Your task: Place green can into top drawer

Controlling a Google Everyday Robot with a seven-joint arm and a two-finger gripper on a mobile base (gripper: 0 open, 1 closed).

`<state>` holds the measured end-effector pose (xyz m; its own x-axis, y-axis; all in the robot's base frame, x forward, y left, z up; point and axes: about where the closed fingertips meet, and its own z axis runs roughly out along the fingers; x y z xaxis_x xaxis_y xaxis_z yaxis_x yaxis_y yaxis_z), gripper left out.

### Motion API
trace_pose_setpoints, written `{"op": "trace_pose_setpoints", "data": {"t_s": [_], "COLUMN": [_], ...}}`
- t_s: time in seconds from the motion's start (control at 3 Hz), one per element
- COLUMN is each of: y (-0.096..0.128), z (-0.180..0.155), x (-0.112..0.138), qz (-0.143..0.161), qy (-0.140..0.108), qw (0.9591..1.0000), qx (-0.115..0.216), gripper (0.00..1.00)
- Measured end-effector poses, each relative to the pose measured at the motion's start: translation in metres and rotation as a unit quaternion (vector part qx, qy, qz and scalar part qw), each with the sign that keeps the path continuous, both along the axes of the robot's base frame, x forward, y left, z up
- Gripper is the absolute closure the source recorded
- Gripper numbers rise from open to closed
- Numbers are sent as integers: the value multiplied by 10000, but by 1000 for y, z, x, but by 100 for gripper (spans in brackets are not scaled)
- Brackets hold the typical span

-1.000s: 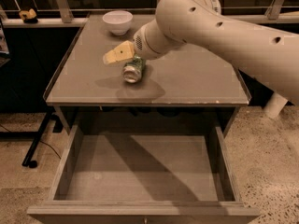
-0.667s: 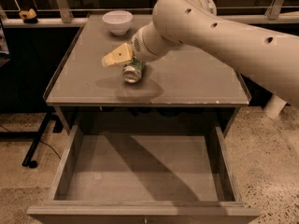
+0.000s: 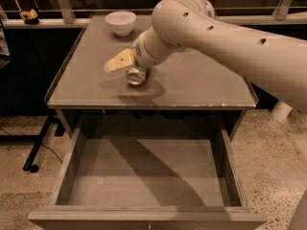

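Note:
The green can (image 3: pixel 136 74) shows its shiny silver end and a bit of dark green body. It lies on its side below my gripper (image 3: pixel 129 69), on the front-middle of the table top (image 3: pixel 201 85), with its shadow just beneath. One tan finger (image 3: pixel 119 62) shows to the can's left; the other finger is hidden behind the can. The gripper is open above the can. The top drawer (image 3: pixel 144 174) is pulled out wide below the table's front edge, its flat grey bottom bare.
A white bowl (image 3: pixel 121 22) stands at the back left of the table top. My large arm (image 3: pixel 230 42) reaches in from the right over the table. A small yellow object (image 3: pixel 29 15) sits on the ledge at the far left.
The arm has come down very slightly toward the can. The drawer and bowl have not moved.

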<state>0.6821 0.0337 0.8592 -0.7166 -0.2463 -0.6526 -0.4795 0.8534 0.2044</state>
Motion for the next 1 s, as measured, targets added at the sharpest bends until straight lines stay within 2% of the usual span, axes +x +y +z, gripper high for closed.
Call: {"op": "trace_pose_setpoints", "data": {"t_s": [0.33, 0.67, 1.0], "y": [0, 0, 0], "z": [-8, -8, -8], "x": [3, 3, 3], "qz": [-43, -43, -43], "qy": [83, 83, 83], "qw": [9999, 9999, 9999], "qx": [-41, -41, -41], "gripper": [0, 19, 42]}}
